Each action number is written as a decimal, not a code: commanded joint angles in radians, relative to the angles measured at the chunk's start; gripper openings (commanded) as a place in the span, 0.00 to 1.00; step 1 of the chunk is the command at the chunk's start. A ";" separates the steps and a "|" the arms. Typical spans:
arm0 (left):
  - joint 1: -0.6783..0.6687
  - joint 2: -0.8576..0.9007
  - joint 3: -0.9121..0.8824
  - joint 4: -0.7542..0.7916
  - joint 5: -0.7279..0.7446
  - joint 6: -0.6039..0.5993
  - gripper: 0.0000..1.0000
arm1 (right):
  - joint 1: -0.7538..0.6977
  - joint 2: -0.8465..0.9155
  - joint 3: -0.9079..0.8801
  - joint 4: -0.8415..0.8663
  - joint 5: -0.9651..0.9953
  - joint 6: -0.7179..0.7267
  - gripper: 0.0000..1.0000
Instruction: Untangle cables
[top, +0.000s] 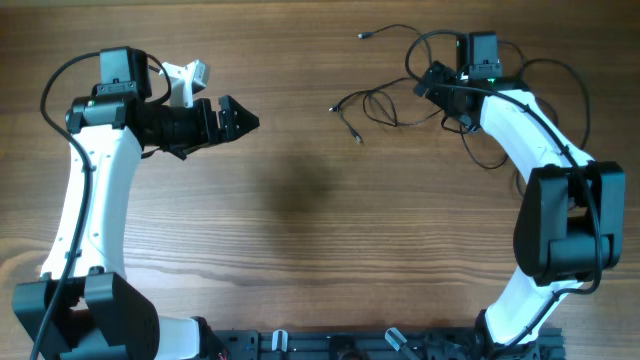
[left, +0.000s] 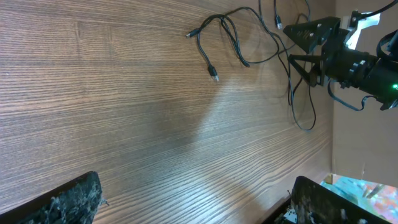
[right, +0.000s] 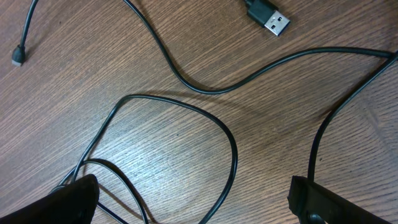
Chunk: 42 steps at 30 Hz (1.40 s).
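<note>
The cables (top: 385, 100) are thin black cords lying loosely looped on the wooden table at the upper right, with small plug ends (top: 357, 137) pointing left. My right gripper (top: 424, 82) hovers low over their right part. In the right wrist view it (right: 199, 205) is open, and a cable loop (right: 231, 146) lies on the wood between the fingers, not gripped. A USB plug (right: 272, 20) lies ahead of it. My left gripper (top: 246, 118) is at the upper left, far from the cables, open and empty (left: 193, 208). The left wrist view shows the cables (left: 230, 37) in the distance.
The thicker black wiring of the right arm (top: 560, 150) loops beside the cables at the far right. The table's edge (left: 323, 155) shows in the left wrist view. A white part (top: 185, 78) sits behind the left gripper.
</note>
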 joint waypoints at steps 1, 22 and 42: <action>0.001 0.010 -0.005 0.000 0.000 0.020 1.00 | 0.004 -0.019 -0.002 0.003 -0.016 -0.018 1.00; -0.105 -0.326 -0.432 0.643 -0.356 0.016 1.00 | 0.004 -0.019 -0.002 0.003 -0.016 -0.017 0.99; -0.117 -0.955 -1.353 1.177 -0.448 -0.296 1.00 | 0.004 -0.019 -0.002 0.002 -0.016 -0.017 1.00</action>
